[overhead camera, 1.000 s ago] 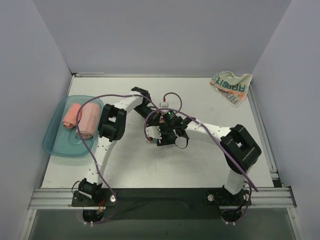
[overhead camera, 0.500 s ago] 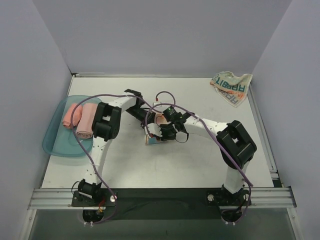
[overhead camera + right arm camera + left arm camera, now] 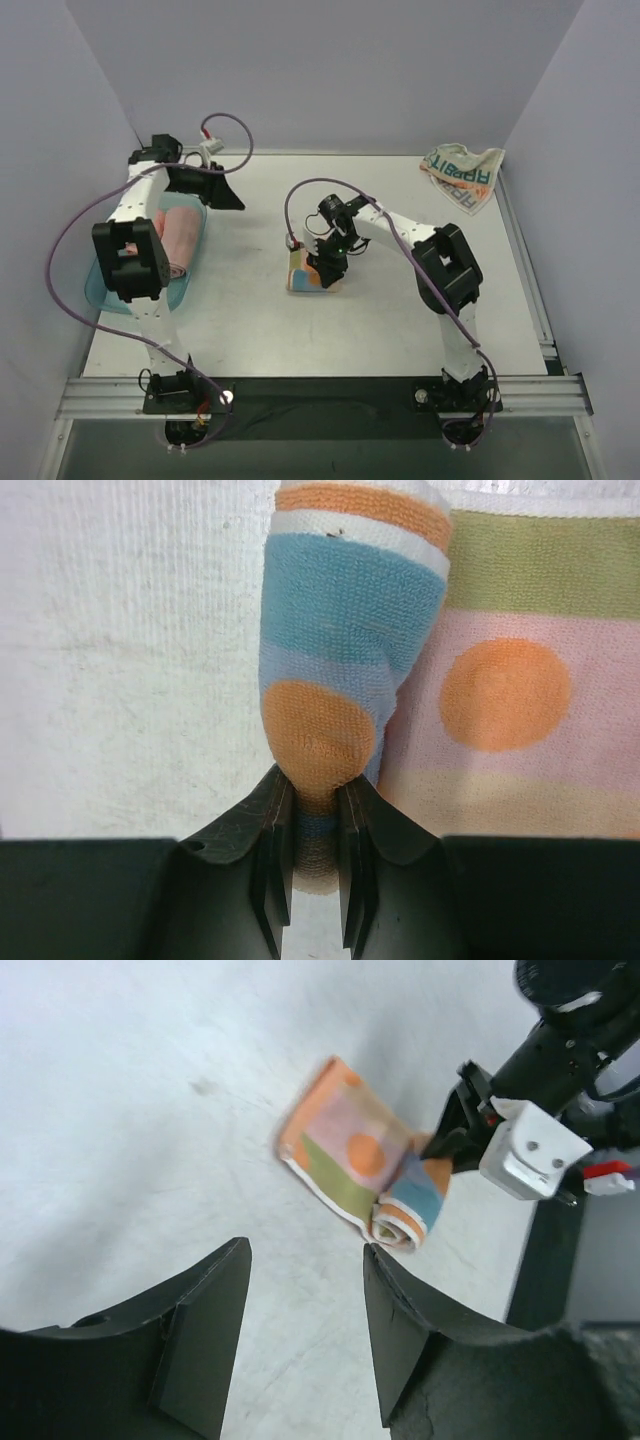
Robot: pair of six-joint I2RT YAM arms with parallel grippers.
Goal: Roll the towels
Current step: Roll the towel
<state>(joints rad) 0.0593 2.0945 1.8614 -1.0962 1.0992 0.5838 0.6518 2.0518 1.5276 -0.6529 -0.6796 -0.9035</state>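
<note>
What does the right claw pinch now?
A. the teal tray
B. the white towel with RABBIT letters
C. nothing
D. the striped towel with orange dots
D: in the right wrist view, the right claw squeezes the rolled end of the striped towel.

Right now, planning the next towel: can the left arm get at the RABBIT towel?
Probably not: RABBIT towel lies far right, left gripper far left by the tray, right arm between.

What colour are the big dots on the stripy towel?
Orange. The striped towel shows them best in the right wrist view.
</note>
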